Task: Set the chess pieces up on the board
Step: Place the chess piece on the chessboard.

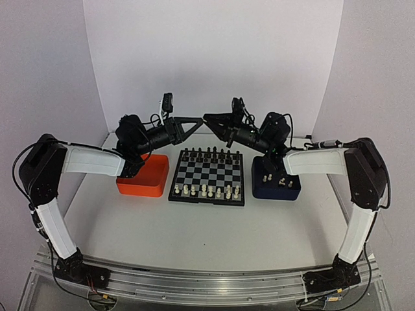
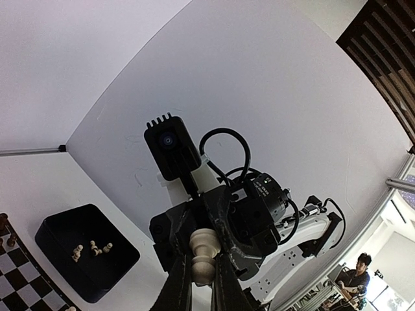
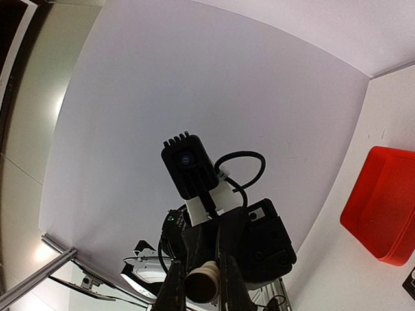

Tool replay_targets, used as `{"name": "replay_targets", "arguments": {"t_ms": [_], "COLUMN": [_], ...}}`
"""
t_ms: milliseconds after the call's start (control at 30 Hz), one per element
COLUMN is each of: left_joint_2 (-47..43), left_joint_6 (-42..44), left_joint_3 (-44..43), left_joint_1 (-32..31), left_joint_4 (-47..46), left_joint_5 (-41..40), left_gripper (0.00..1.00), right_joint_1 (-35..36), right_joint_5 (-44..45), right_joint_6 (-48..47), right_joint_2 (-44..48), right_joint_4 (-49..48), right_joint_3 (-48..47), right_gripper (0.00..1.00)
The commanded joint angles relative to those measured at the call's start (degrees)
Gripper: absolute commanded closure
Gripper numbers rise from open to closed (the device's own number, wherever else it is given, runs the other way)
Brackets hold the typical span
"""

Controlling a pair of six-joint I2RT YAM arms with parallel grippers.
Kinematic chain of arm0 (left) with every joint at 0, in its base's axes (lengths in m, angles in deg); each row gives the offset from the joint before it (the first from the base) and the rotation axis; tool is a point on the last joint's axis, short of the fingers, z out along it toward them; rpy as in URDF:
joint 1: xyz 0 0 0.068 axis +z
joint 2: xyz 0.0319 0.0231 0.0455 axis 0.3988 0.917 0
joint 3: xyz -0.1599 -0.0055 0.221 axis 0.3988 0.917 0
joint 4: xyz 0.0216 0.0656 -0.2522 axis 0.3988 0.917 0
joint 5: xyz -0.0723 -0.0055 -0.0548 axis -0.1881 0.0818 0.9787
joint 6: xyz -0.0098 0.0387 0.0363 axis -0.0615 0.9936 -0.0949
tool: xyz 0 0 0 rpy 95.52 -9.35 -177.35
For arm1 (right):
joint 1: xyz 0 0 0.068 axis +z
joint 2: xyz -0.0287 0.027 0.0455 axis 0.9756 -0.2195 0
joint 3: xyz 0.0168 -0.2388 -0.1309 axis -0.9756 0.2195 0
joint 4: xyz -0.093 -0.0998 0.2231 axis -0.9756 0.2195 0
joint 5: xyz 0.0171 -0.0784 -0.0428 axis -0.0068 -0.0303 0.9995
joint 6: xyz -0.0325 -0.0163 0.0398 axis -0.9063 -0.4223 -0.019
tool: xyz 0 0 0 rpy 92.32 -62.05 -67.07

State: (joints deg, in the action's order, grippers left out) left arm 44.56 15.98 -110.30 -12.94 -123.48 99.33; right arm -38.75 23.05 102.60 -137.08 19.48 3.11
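The left claw (image 1: 198, 120) and the right claw (image 1: 209, 119) meet tip to tip in the air, both raised and pointing at each other. In the left wrist view the left claw (image 2: 202, 260) is clamped on a small cream-white plastic chess piece (image 2: 203, 251), whose round base sticks out past the fingertips toward the right claw facing it. In the right wrist view the right claw (image 3: 202, 275) is also pressed together on that piece (image 3: 201, 283), whose round base shows between its fingers. Both claws therefore grip the one piece at once. Below the meeting claws and a little nearer the arm bases lies the small square chessboard with black and pale grey checks and a black frame (image 1: 209, 172). A row of small black chess pieces (image 1: 211, 154) stands along the board edge closest under the claws. More cream-white chess pieces (image 1: 211, 190) stand along the opposite edge, farther from the claws. Below and to the left of the left claw sits an orange square plastic tray (image 1: 139, 186), touching or just beside the board. Below and to the right of the right claw sits a dark blue square tray (image 1: 275, 189). A few loose cream-white pieces (image 1: 283, 181) lie inside it.
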Motion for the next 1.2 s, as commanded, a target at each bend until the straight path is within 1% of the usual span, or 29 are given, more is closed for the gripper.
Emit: {"name": "replay_targets", "arguments": {"t_ms": [0, 67, 267, 300, 367, 467, 567, 633, 700, 767, 833, 900, 1000, 1067, 1167], "left_joint_2": [-2.52, -3.86, -6.96, -6.79, -5.95, -2.62, 3.17, 7.73, 12.48, 18.88, 23.60, 26.90, 30.71, 32.57, 34.61], "left_joint_6": [2.64, 5.22, 12.49, 13.54, 15.58, 18.03, 21.95, 24.34, 27.15, 29.45, 31.27, 32.35, 34.24, 35.87, 38.52], "left_joint_3": [-1.43, -2.15, -5.28, -6.12, -8.94, -15.21, -23.85, -31.86, -39.03, -47.14, -54.19, -59.19, -65.12, -68.03, -70.77], "left_joint_1": [-0.21, -0.22, -0.20, -0.20, -0.25, -0.51, -1.58, -2.52, -3.79, -5.04, -6.14, -6.78, -7.61, -8.18, -9.10], "left_joint_4": [3.28, 9.94, 30.53, 34.21, 41.18, 49.92, 62.39, 70.50, 79.67, 87.78, 94.12, 97.30, 101.91, 104.28, 107.56], "left_joint_5": [-3.40, -4.92, -8.84, -9.14, -9.98, -10.85, -12.40, -13.01, -14.12, -16.44, -17.89, -18.39, -20.11, -20.85, -21.35], "left_gripper": [1.00, 1.00, 1.00, 1.00, 1.00, 1.00, 1.00, 1.00, 1.00, 1.00, 1.00, 1.00, 1.00, 1.00, 1.00], "right_joint_1": [0.14, -0.38, -4.07, -4.71, -6.22, -9.18, -12.04, -13.12, -13.19, -13.19, -13.18, -13.22, -13.18, -13.24, -13.21], "right_joint_5": [-1.63, 0.01, 5.24, 5.64, 6.28, 6.50, 6.34, 7.08, 9.87, 13.87, 19.70, 25.30, 30.49, 34.77, 40.56], "right_joint_6": [-0.57, -2.53, -5.77, -5.94, -6.19, -7.53, -11.80, -18.30, -26.75, -36.71, -43.48, -48.61, -53.86, -55.84, -57.20], "right_joint_2": [-1.06, -0.34, 3.33, 3.92, 5.10, 7.10, 9.74, 13.43, 17.19, 21.72, 25.40, 28.73, 31.24, 32.40, 34.38], "right_joint_4": [-1.56, -0.24, 2.36, 2.65, 3.17, 5.10, 12.06, 21.87, 33.15, 45.61, 54.86, 61.67, 69.55, 72.61, 73.06], "right_joint_3": [-1.64, 0.00, 6.85, 7.77, 9.76, 12.60, 14.86, 15.63, 15.51, 15.39, 15.34, 15.45, 15.02, 15.27, 17.09], "right_gripper": [0.84, 0.73, 0.55, 0.50, 0.44, 0.20, 0.17, 0.16, 0.15, 0.14, 0.13, 0.12, 0.11, 0.11, 0.10]}}
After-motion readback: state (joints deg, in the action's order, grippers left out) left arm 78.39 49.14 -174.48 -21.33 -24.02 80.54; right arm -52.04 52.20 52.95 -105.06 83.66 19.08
